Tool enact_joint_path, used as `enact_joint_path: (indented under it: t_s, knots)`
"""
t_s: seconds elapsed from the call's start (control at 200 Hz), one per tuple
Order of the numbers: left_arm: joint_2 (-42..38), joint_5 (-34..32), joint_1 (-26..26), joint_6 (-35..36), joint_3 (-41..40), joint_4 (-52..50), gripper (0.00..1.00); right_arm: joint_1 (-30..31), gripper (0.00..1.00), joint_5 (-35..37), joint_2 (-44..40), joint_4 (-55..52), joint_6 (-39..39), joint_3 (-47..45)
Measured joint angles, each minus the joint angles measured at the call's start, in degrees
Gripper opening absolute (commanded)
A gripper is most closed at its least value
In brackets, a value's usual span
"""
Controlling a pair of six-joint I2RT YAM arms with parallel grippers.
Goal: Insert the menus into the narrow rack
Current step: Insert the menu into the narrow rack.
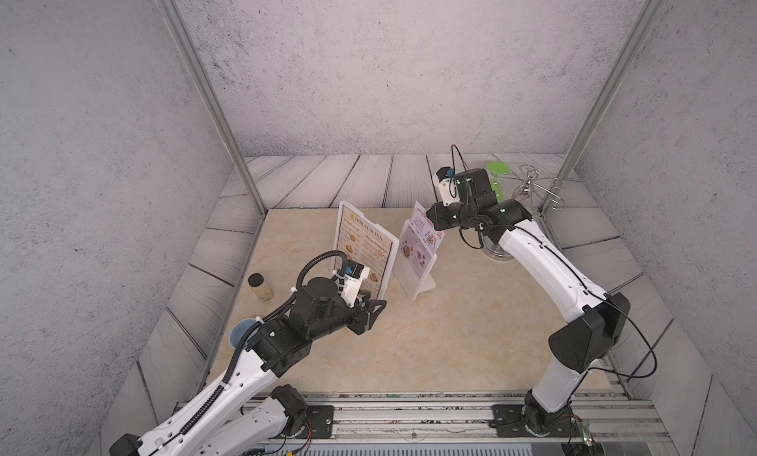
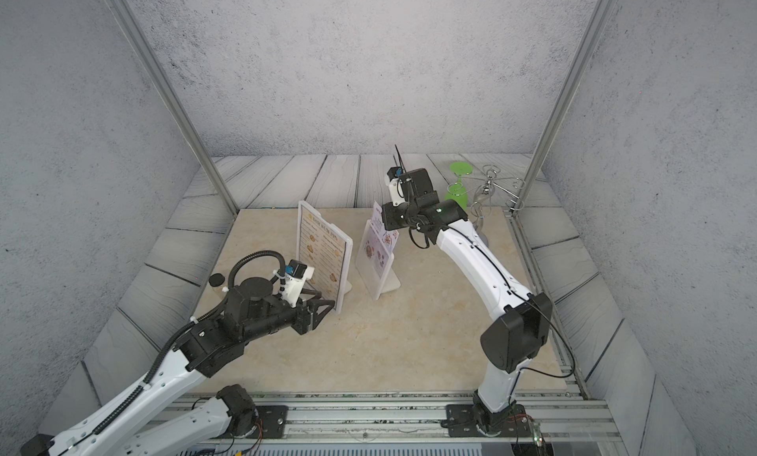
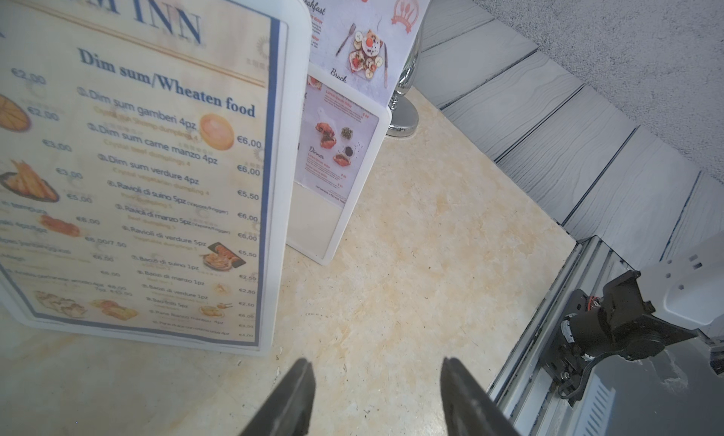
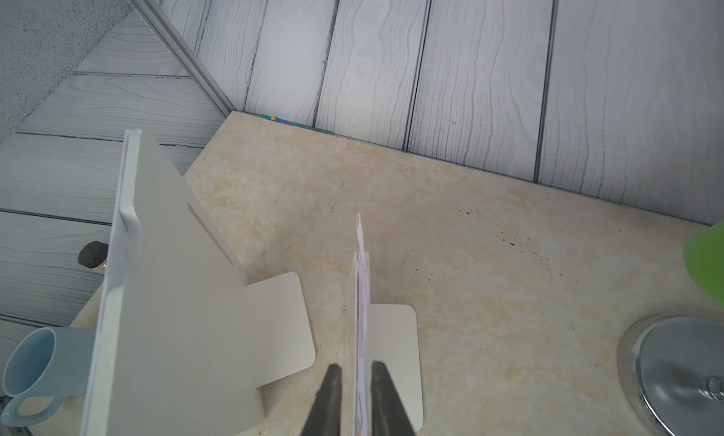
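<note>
White-and-black left arm [image 1: 245,372] reaches low and forward; its black parallel left gripper [image 3: 375,361] points ahead, jaws well apart and empty. White-and-black right arm [image 1: 545,265] arches high, wrist bent; right gripper [image 4: 356,365] has its fingers nearly together, grip uncertain.

The cream, blue-bordered DIM SUM INN menu [image 1: 362,249] stands near upright, fully seated in the larger white rack [image 3: 292,159], toward 11 o'clock from the middle of the worktop [image 1: 450,343]. At its 3 o'clock, the smaller white, red-headed SPECIAL MENU [image 1: 422,234] sits only partway down in the narrower white rack [image 1: 426,288]. Its top pokes out, skewed, above the rim.
</note>
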Motion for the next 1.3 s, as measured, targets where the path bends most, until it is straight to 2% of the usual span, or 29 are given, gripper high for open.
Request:
enact_joint_path:
  t_s: [0.18, 0.555, 1.301]
  knots:
    - [0.0, 0.0, 0.0, 0.2, 0.1, -0.1, 0.56, -0.2, 0.16, -0.4, 0.6, 0.0, 0.0, 0.0]
    - [0.0, 0.0, 0.0, 0.2, 0.1, -0.1, 0.56, -0.3, 0.04, -1.9, 0.9, 0.2, 0.5, -0.8]
    - [0.0, 0.0, -0.3, 0.2, 0.1, -0.1, 0.56, -0.3, 0.02, -5.7, 0.9, 6.6, 3.7, -10.5]
